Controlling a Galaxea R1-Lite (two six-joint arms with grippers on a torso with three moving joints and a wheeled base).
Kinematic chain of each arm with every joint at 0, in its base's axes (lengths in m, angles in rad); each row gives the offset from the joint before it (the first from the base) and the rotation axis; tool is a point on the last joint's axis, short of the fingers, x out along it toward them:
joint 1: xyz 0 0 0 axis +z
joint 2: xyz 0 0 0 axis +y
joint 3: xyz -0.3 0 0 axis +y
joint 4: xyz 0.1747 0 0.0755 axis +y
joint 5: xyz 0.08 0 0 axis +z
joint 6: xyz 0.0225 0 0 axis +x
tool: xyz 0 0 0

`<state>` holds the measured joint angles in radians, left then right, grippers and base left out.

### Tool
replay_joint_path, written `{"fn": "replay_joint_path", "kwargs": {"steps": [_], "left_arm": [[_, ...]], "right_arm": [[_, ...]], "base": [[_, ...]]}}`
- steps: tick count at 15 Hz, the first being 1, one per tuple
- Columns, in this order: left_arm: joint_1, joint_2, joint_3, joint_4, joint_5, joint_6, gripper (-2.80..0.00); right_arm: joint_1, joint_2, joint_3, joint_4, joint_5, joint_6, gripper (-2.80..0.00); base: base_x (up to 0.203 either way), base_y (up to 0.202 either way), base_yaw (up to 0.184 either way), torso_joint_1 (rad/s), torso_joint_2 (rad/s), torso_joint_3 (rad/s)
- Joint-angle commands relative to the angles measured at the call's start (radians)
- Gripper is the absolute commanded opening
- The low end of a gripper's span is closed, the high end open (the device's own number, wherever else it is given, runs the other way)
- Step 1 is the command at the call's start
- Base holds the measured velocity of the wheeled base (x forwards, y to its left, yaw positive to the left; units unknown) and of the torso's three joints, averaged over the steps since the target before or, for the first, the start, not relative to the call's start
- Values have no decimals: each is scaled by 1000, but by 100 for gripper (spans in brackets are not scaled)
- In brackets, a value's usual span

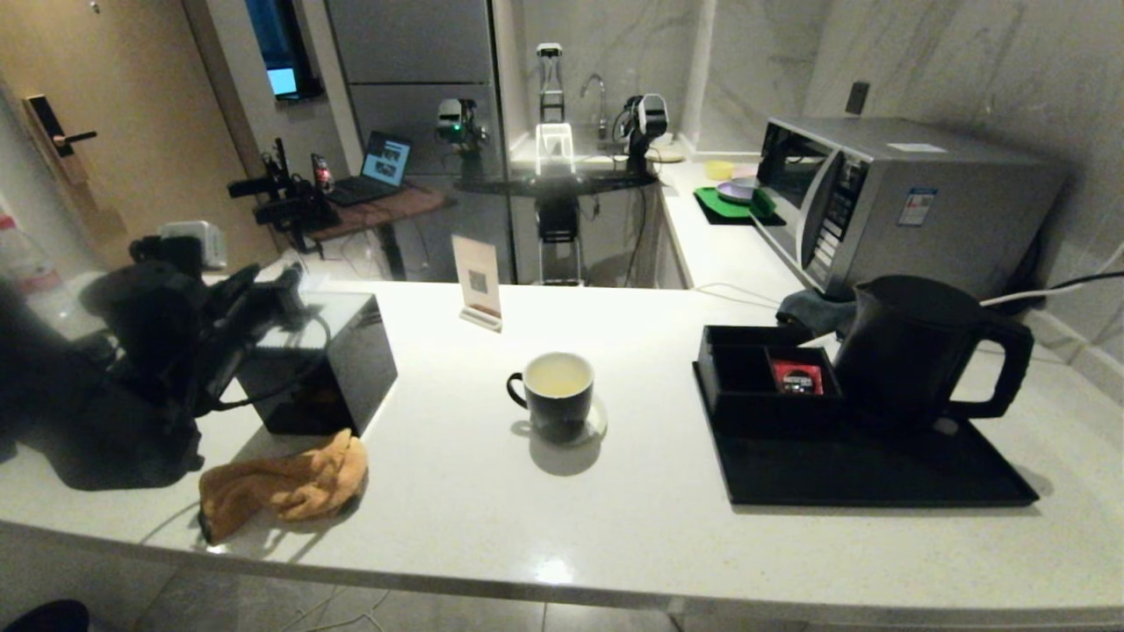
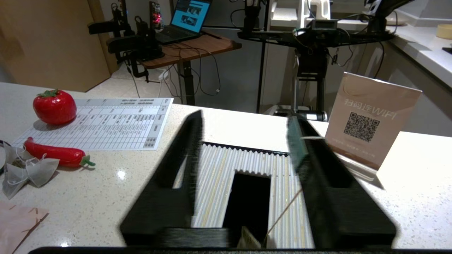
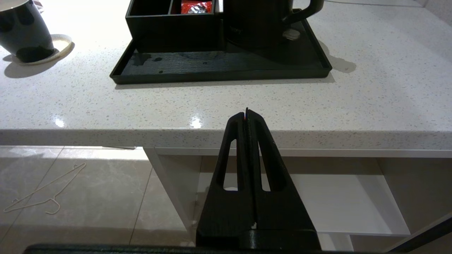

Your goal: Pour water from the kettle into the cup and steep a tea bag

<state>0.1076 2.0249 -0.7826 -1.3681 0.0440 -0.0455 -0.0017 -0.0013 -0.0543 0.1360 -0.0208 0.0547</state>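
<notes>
At the left end of the counter, the left gripper hangs spread wide over the slot of a black box, nothing pinched; a pale corner and thin string at that slot, seen only in the left wrist view, is probably the tea bag. From there the cup stands to the right, mid-counter on its coaster, handle pointing left, pale water inside, so the left arm is nearer. Far right, the kettle sits on the black tray. Only the right wrist view shows the right gripper, clenched and empty higher than the counter, out past its near edge.
</notes>
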Motion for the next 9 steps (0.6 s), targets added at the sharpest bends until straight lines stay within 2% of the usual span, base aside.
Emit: {"fn": "replay_joint_path", "kwargs": {"steps": [1,6,9], "left_arm": [[1,-2,0,-8,2,-1,0],[20,-5,2,-10,2,2,0],[62,-18,3,-4,2,53,0]], "right_arm": [[0,1,0,1,-1,1,-280],[0,1,1,1,-1,1,-280],[0,1,0,1,-1,1,-280]], "base": [[0,0,0,0,0,0],[0,0,0,0,0,0],[0,0,0,0,0,0]]}}
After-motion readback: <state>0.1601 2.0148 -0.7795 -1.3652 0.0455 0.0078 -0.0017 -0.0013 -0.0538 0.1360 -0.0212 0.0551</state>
